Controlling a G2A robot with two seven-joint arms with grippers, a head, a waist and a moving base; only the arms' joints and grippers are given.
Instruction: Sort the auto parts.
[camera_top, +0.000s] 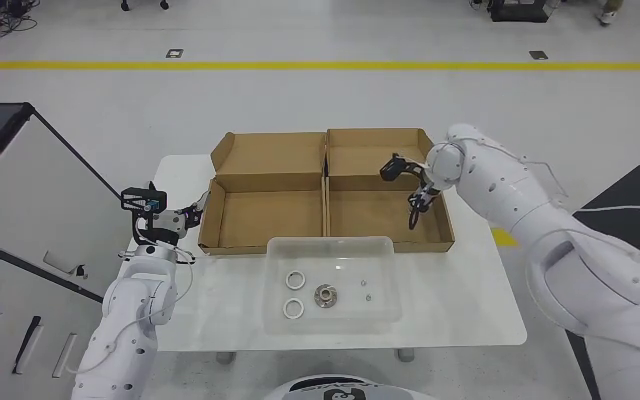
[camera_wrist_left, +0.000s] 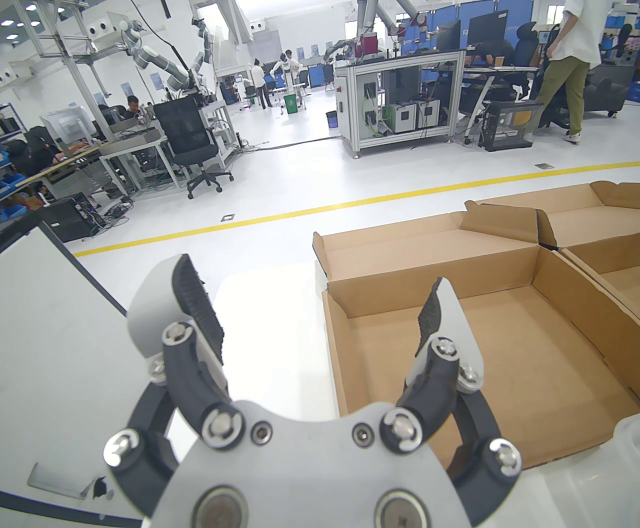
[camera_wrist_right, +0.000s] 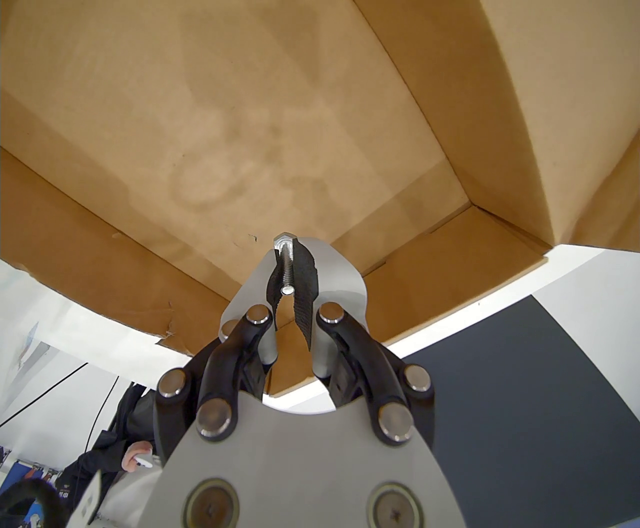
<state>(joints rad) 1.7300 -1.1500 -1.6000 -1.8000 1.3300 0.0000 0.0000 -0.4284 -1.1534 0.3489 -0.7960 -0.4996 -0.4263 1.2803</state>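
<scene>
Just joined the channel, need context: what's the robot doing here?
It looks mid-sort, moving parts from a clear bin into two cardboard boxes. The right gripper is shut on a bolt and holds it above the floor of the right box, not yet released. The left gripper is open with nothing in it, at the outer side of the left box. Two white rings, a metal hub and a few small pieces lie in the bin.

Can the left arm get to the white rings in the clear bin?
Probably yes: the left gripper is open and empty, nothing covers the white rings in the clear bin, and the right gripper is over a cardboard box.
</scene>
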